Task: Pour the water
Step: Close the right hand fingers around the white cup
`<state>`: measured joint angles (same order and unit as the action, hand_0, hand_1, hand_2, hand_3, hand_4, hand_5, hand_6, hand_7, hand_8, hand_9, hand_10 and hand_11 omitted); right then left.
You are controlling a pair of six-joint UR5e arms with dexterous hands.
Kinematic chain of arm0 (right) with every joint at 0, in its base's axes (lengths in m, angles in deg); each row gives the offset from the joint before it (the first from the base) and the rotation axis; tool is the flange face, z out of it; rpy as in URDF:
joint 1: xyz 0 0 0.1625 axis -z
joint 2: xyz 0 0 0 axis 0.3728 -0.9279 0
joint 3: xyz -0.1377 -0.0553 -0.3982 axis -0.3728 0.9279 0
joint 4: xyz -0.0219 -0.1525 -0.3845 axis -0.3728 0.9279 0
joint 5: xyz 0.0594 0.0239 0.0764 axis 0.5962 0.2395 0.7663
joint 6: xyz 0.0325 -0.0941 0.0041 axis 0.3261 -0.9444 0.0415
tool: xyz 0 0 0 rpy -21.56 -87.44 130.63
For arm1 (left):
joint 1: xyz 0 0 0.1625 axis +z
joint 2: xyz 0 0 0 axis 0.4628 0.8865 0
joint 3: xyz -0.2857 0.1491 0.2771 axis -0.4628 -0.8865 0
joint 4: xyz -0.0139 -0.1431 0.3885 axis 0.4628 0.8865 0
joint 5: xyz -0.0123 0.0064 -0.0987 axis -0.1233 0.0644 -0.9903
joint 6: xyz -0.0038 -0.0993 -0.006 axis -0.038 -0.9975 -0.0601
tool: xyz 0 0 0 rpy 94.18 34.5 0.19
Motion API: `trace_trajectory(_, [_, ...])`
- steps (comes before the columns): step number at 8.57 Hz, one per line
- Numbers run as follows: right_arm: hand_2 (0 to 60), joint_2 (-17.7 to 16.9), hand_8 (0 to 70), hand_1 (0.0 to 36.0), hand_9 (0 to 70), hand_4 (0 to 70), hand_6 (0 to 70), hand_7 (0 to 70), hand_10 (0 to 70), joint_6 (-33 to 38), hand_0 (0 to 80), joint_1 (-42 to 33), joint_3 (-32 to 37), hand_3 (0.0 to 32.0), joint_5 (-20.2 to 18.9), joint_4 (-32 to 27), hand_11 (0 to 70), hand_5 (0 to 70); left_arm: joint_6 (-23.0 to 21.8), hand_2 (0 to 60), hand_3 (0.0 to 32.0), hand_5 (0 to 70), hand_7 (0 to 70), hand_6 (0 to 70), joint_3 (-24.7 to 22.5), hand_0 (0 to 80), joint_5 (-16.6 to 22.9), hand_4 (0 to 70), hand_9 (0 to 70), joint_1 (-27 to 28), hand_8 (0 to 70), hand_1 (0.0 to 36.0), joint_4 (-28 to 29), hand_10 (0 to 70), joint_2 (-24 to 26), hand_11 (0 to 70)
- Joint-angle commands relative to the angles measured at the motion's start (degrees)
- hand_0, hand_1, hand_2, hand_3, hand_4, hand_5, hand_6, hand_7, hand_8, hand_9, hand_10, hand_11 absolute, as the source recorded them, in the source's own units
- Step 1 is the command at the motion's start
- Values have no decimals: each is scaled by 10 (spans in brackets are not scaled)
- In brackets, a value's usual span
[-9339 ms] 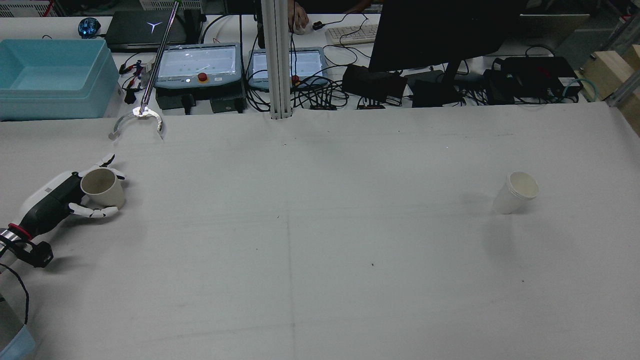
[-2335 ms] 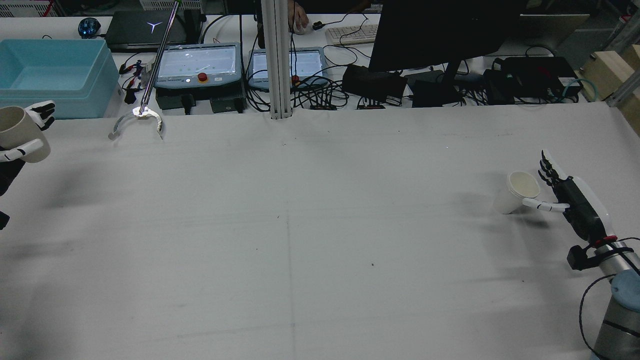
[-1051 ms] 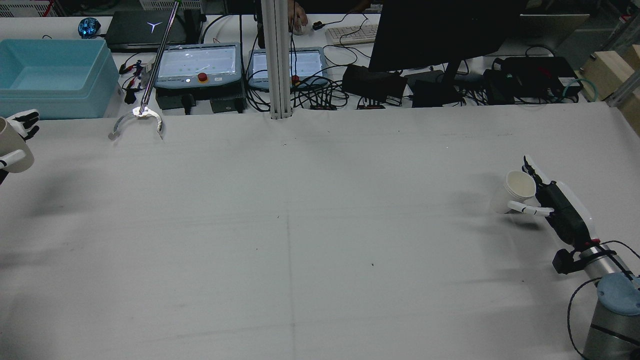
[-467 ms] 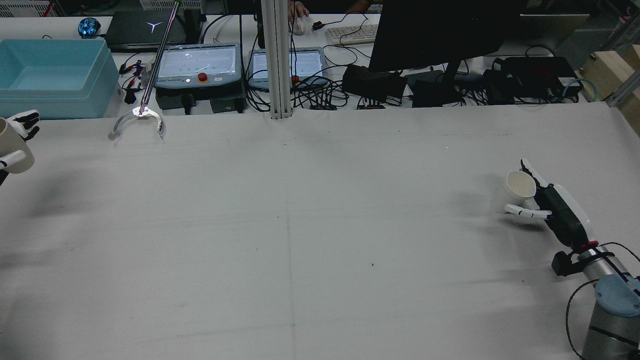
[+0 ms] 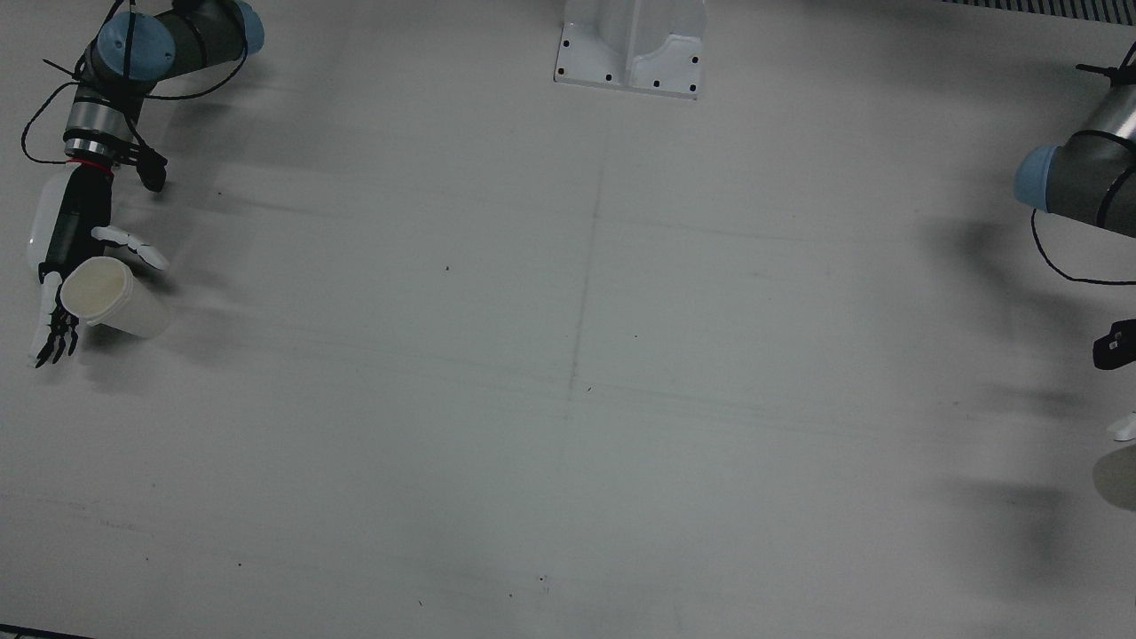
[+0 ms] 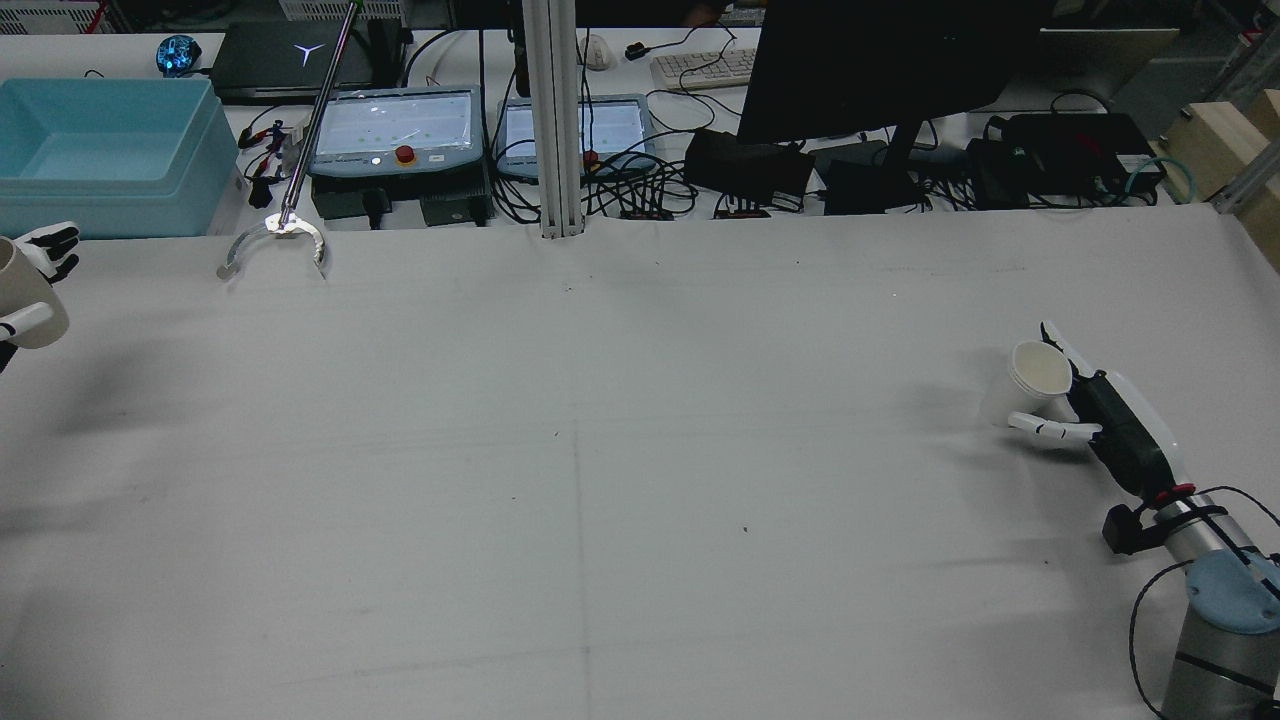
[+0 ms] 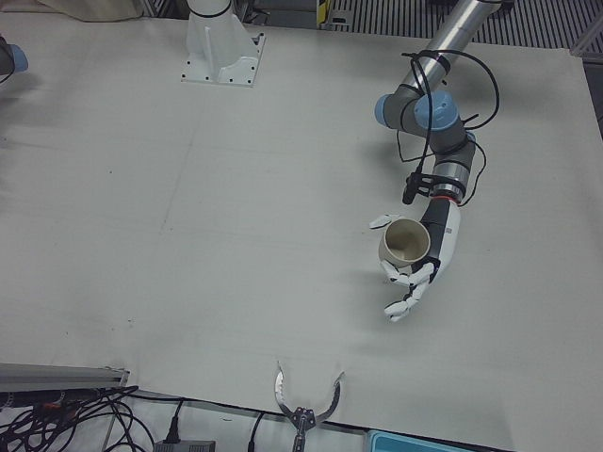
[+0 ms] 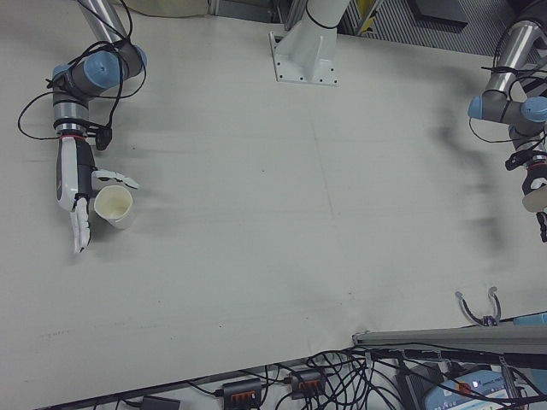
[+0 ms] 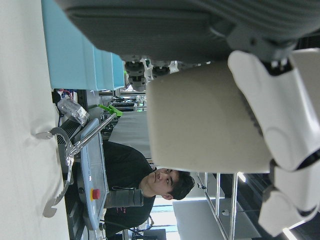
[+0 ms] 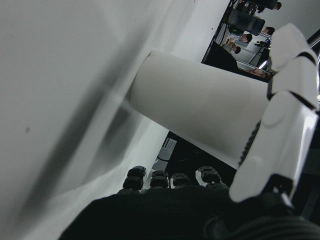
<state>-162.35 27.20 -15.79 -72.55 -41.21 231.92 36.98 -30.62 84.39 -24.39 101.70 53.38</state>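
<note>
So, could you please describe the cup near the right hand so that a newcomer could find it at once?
Seen from the rear camera, look to the right end of the white table. The white paper cup stands there beside the right hand, whose fingers are spread around it. The other cup, beige, is held up off the table by the left hand.

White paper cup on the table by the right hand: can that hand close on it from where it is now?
Probably yes. The right hand is open beside the white paper cup, fingers past one side, thumb on the other; nothing else stands near.
</note>
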Motion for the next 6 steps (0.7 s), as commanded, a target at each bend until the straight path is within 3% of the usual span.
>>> trace_trajectory(1, [163,4,29,174,63,30,20,24,46,1,482,-11,0,0,0,4,86,0,0,286,0,700,230,138,1,459,-1,572,168,0,98,84,1,85,1,123])
trace_trajectory(6, [174,24,31,173,66,37,27,34,49,-2,480,-10,1,0,0,12,89,0,0,272,0,700,230,137,2,460,-2,571,168,-1,98,81,0,84,-3,123])
